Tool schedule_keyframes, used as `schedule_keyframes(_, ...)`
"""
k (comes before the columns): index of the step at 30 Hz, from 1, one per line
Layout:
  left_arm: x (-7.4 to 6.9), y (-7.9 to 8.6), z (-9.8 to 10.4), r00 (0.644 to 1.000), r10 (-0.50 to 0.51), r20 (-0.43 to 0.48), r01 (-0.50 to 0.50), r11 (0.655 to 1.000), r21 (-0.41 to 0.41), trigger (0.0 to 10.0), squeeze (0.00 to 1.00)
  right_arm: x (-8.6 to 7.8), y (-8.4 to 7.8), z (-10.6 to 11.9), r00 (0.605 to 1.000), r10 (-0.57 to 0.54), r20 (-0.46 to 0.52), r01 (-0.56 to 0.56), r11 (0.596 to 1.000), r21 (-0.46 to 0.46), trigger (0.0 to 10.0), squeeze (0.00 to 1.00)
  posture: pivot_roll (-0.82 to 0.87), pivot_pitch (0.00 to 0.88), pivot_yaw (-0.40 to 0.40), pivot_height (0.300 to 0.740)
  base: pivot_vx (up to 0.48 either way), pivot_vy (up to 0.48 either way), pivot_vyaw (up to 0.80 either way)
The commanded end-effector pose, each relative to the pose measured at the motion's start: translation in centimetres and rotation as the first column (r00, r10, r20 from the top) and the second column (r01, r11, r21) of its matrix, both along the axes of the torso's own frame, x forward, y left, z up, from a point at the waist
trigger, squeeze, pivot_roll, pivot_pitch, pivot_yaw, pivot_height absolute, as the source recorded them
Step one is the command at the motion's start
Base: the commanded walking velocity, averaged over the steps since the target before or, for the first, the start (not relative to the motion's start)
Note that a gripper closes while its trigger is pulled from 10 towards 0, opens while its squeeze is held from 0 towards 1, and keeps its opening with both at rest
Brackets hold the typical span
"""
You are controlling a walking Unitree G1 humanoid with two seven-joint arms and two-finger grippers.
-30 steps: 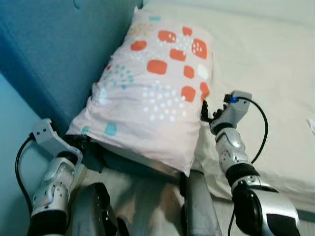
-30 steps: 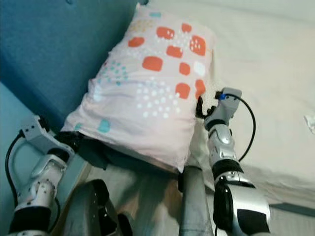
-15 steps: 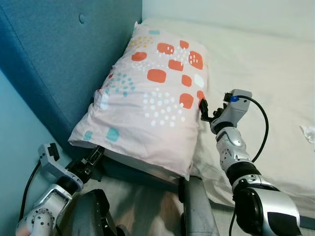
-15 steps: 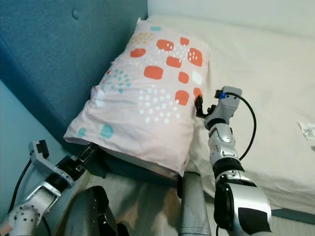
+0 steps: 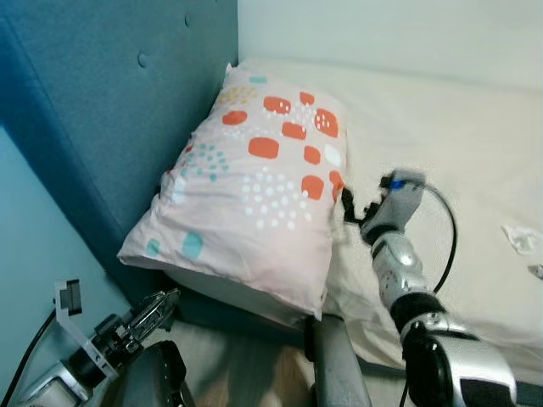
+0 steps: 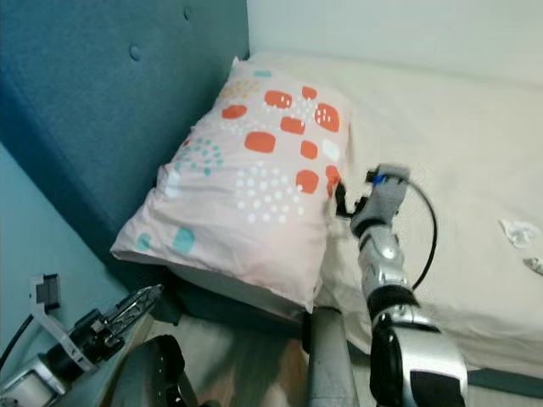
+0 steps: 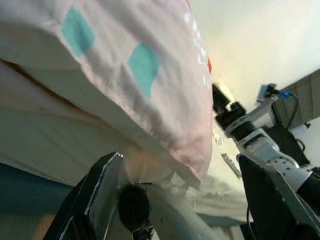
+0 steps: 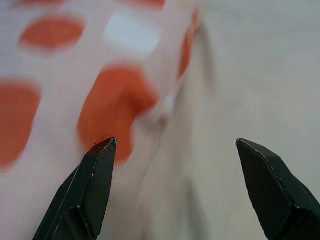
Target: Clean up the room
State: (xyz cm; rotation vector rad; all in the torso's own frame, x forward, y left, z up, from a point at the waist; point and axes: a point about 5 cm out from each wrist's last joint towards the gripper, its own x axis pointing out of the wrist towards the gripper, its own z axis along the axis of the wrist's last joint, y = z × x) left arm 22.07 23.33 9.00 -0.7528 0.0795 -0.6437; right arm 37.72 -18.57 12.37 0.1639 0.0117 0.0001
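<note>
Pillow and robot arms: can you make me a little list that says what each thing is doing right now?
pillow: pink with orange and teal patches, lying on the bed, leaning against the blue headboard
bed sheet: cream, slightly rumpled
left gripper: low beside the bed, below the pillow's near corner, fingers open, holding nothing
right gripper: at the pillow's right edge, fingers open, one by the pillow and one over the sheet
small white scrap: lying on the sheet far to the right

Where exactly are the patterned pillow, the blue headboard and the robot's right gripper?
pillow (image 5: 254,186), left eye view, middle of its top face
headboard (image 5: 102,102), left eye view, padded blue front
right gripper (image 8: 175,165), right wrist view, midway between its fingertips
</note>
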Motion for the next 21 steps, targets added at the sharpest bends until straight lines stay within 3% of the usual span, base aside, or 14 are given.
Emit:
schedule_keyframes(1,0.1,0.0,-1.0,0.999,0.028,-0.021,-0.028,1.0,-0.006,10.0,0.0,-0.6,0.2,-1.5,0.999,0.022,-0.048,-0.023,1.0,-0.014,10.0,0.0,-0.04,0.133,-0.026,0.47,0.0,0.0,0.0)
schedule_keyframes(3,0.3,0.0,-1.4,0.998,0.049,-0.029,-0.049,0.999,-0.012,10.0,0.0,-0.9,0.4,-2.0,0.997,0.029,-0.066,-0.03,0.999,-0.018,10.0,0.0,-0.04,0.133,-0.026,0.475,0.0,0.0,0.0)
schedule_keyframes(4,1.8,0.7,-4.0,0.966,0.22,-0.137,-0.22,0.975,0.017,10.0,0.0,-1.9,1.3,-4.1,0.989,0.046,-0.144,-0.051,0.998,-0.031,10.0,0.0,-0.05,0.119,-0.023,0.485,0.0,0.0,0.0)
schedule_keyframes(6,2.1,0.9,-4.8,0.948,0.269,-0.172,-0.267,0.963,0.033,10.0,0.0,-2.2,1.5,-4.7,0.985,0.05,-0.165,-0.056,0.998,-0.035,10.0,0.0,-0.05,0.119,-0.023,0.49,0.0,0.0,0.0)
schedule_keyframes(7,2.4,0.9,-7.1,0.881,0.381,-0.281,-0.374,0.924,0.082,10.0,0.0,-2.9,2.1,-6.1,0.974,0.072,-0.215,-0.087,0.994,-0.06,10.0,0.0,-0.06,0.109,-0.014,0.5,0.0,0.0,0.0)
schedule_keyframes(9,2.4,0.9,-7.1,0.881,0.381,-0.281,-0.374,0.924,0.082,10.0,0.0,-2.9,2.1,-6.1,0.974,0.072,-0.215,-0.087,0.994,-0.06,10.0,0.0,-0.06,0.109,-0.014,0.5,0.0,0.0,0.0)
schedule_keyframes(11,1.8,0.1,-9.8,0.81,0.437,-0.391,-0.407,0.899,0.162,10.0,0.0,-3.8,2.7,-7.3,0.961,0.093,-0.262,-0.12,0.989,-0.088,10.0,0.0,-0.07,0.101,-0.016,0.515,0.0,0.0,0.0)
schedule_keyframes(12,1.8,0.1,-9.8,0.81,0.437,-0.391,-0.407,0.899,0.162,10.0,0.0,-3.8,2.7,-7.3,0.961,0.093,-0.262,-0.12,0.989,-0.088,10.0,0.0,-0.07,0.101,-0.016,0.515,0.0,0.0,0.0)
schedule_keyframes(13,1.4,-0.3,-10.6,0.788,0.443,-0.427,-0.401,0.896,0.19,10.0,0.0,-3.9,2.7,-7.5,0.959,0.098,-0.267,-0.127,0.987,-0.095,10.0,0.0,-0.08,0.095,-0.015,0.52,0.0,0.0,0.0)
schedule_keyframes(15,1.4,-0.3,-10.6,0.788,0.443,-0.427,-0.401,0.896,0.19,10.0,0.0,-3.9,2.7,-7.5,0.959,0.098,-0.267,-0.127,0.987,-0.095,10.0,0.0,-0.08,0.095,-0.015,0.52,0.0,0.0,0.0)
schedule_keyframes(16,0.4,-0.9,-12.1,0.747,0.452,-0.488,-0.388,0.892,0.232,10.0,0.0,-4.1,2.7,-7.7,0.957,0.104,-0.271,-0.139,0.984,-0.112,10.0,0.0,-0.09,0.089,-0.016,0.53,0.0,0.0,0.0)
schedule_keyframes(17,-0.1,-1.1,-12.7,0.728,0.454,-0.514,-0.381,0.891,0.248,10.0,0.0,-4.1,2.6,-7.8,0.957,0.105,-0.272,-0.141,0.983,-0.116,10.0,0.0,-0.09,0.087,-0.016,0.535,0.0,0.0,0.0)
schedule_keyframes(19,-0.3,-1.2,-13.0,0.718,0.455,-0.526,-0.377,0.89,0.255,10.0,0.0,-4.2,2.6,-7.8,0.957,0.105,-0.272,-0.142,0.983,-0.117,10.0,0.0,-0.09,0.087,-0.016,0.54,0.0,0.0,0.0)
schedule_keyframes(21,-1.8,-1.4,-14.5,0.652,0.483,-0.585,-0.355,0.876,0.327,10.0,0.0,-4.3,2.3,-8.0,0.953,0.099,-0.286,-0.142,0.981,-0.132,10.0,0.0,-0.09,0.081,-0.016,0.55,0.0,0.0,0.0)
